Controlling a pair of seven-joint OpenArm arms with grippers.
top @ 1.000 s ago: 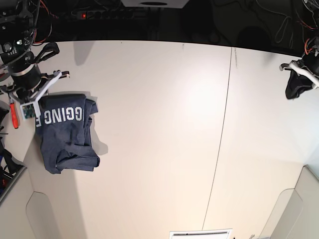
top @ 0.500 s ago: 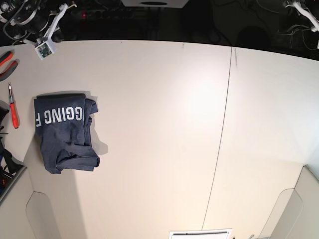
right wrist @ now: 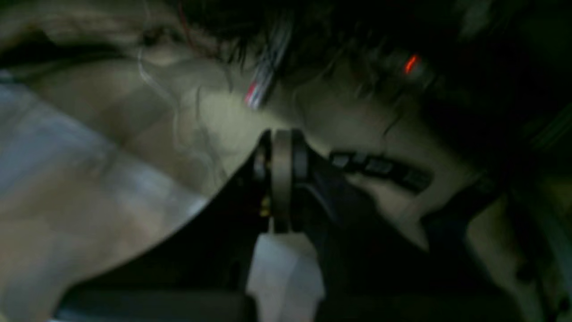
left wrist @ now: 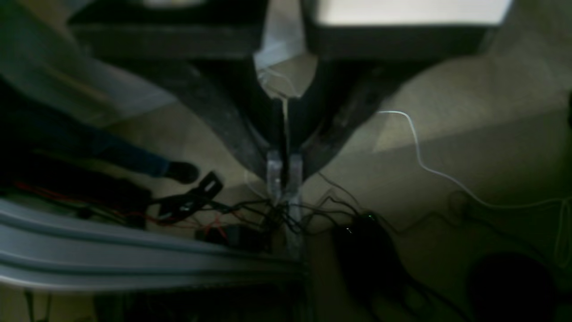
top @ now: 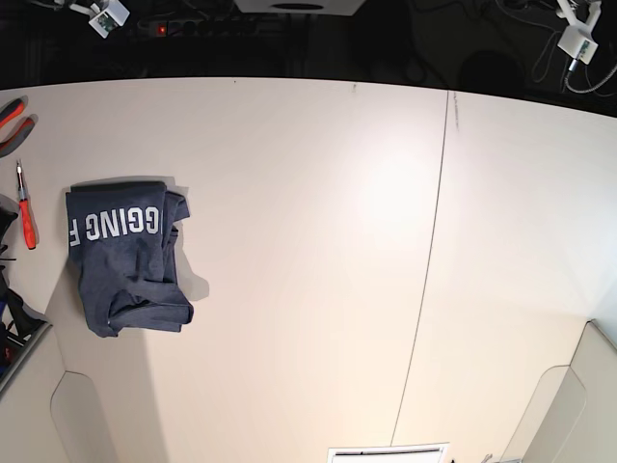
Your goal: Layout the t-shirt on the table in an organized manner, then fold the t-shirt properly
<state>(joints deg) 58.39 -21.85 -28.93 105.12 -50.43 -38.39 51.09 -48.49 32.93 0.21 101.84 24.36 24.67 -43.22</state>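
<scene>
Where bench (top: 318, 241) meets left edge: navy t-shirt (top: 125, 256) folded compact, wrinkled, white lettering uppermost. Left claw (left wrist: 284, 172) pressed together, empty; right claw (right wrist: 281, 179) likewise.

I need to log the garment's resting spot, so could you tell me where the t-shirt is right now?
In the base view, the t-shirt lies folded on the table near its left edge, just right of the red-handled screwdriver.
</scene>
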